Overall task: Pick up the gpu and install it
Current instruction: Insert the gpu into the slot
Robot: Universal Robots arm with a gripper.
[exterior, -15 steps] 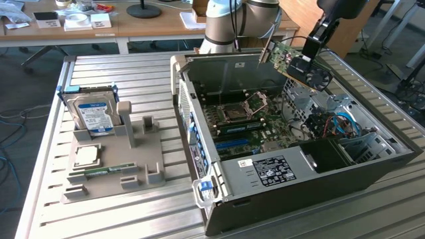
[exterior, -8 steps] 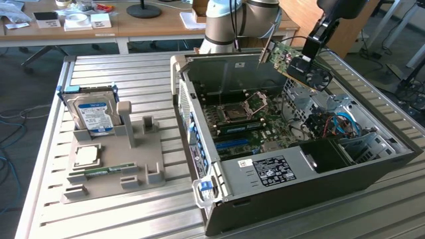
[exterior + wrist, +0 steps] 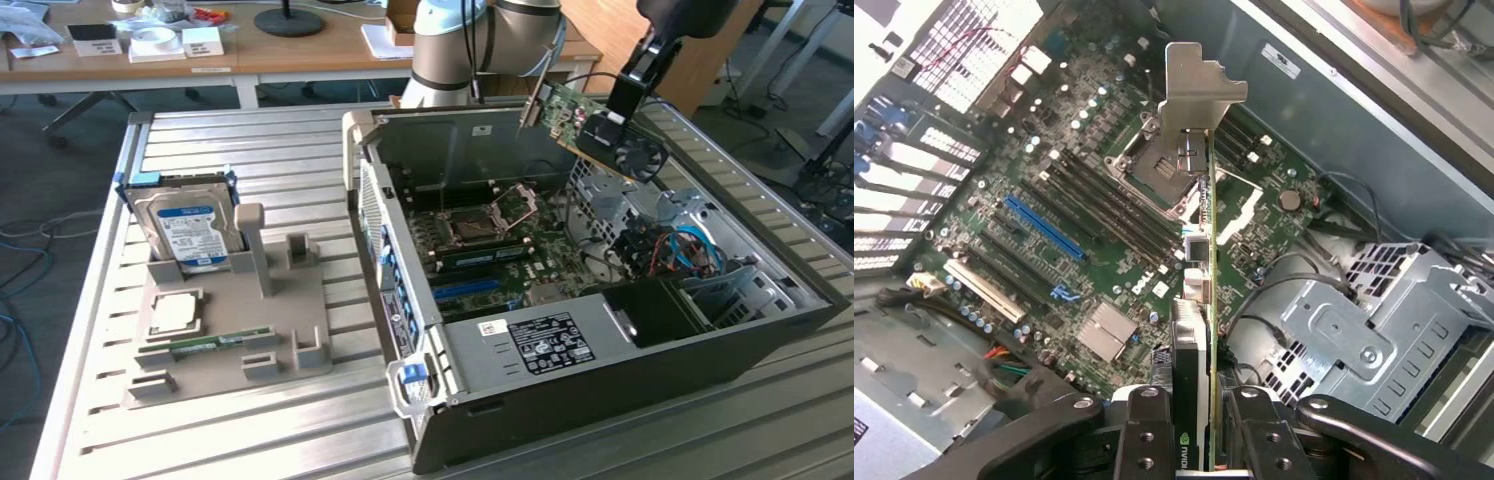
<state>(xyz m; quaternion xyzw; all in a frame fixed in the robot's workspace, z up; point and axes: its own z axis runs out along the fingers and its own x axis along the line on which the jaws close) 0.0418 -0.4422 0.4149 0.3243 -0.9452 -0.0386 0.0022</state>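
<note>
Silvery bracket [image 3: 1199, 90] foremost, the gpu [image 3: 1203, 290] is gripped edge-on by the hand [image 3: 1199, 440], which is closed on its fan end, and it hangs above the open computer case [image 3: 400, 250], touching nothing. Its long axis runs away from the hand, over the processor socket [image 3: 1154, 165]; the blue slot [image 3: 1044, 225] lies aside, at an angle to it. Cables [image 3: 694, 245] sit near; the hard drive [image 3: 191, 225] stands well apart on the worktop [image 3: 240, 140].
</note>
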